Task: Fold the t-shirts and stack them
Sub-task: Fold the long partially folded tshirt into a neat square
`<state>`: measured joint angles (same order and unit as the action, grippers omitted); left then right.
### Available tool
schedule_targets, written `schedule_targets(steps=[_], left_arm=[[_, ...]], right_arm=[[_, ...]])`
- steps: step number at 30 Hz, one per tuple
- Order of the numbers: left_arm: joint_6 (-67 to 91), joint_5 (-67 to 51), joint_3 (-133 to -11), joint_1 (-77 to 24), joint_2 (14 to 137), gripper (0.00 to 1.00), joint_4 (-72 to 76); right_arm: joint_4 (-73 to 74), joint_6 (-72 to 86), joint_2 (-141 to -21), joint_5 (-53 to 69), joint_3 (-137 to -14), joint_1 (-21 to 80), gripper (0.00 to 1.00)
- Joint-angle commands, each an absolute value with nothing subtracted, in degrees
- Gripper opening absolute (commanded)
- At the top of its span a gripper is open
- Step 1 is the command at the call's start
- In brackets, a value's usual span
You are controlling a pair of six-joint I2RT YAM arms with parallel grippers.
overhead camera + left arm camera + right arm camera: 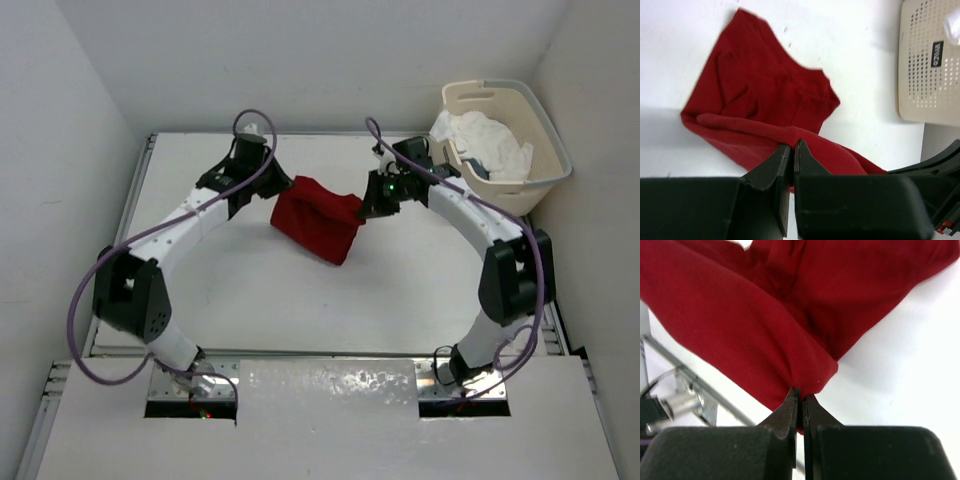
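Observation:
The deep red t-shirt (318,220) hangs stretched between my two grippers over the back middle of the table, its lower part resting on the surface. My left gripper (272,183) is shut on its left upper corner; the left wrist view shows the jaws (793,146) pinching the red cloth (765,100). My right gripper (368,205) is shut on the right upper corner; the right wrist view shows the jaws (801,394) pinching a red fold (765,325). A white t-shirt (485,145) lies in the basket. A dark bit (478,170) shows beneath it; the teal-blue shirt is mostly hidden.
The cream laundry basket (540,175) stands at the back right corner, and its perforated wall shows in the left wrist view (930,65). White walls enclose the table on the left, back and right. The table's metal rail (685,375) shows in the right wrist view.

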<state>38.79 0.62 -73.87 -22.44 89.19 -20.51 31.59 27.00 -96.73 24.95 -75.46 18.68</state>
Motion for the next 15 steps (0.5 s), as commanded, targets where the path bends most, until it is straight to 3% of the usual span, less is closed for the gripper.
schedule_targets(steps=[1, 13, 14, 15], left_arm=[[35.6, 0.36, -80.23, -20.92, 94.71, 0.0, -14.07], [34.19, -2.72, -100.01, -18.2, 118.2, 0.0, -17.31], [34.45, -2.81, -101.85, -18.11, 119.17, 0.09, -17.58], [34.54, -2.9, -102.56, -18.02, 120.92, 0.43, -17.75]], right_arm=[[32.34, 25.93, -101.5, 26.37, -82.34, 16.53, 0.0], [32.69, 28.21, -120.75, 28.91, -99.03, 11.95, 0.0], [32.78, 28.39, -123.46, 29.26, -100.01, 11.87, 0.09], [32.52, 28.91, -124.62, 28.92, -101.06, 11.78, 0.17]])
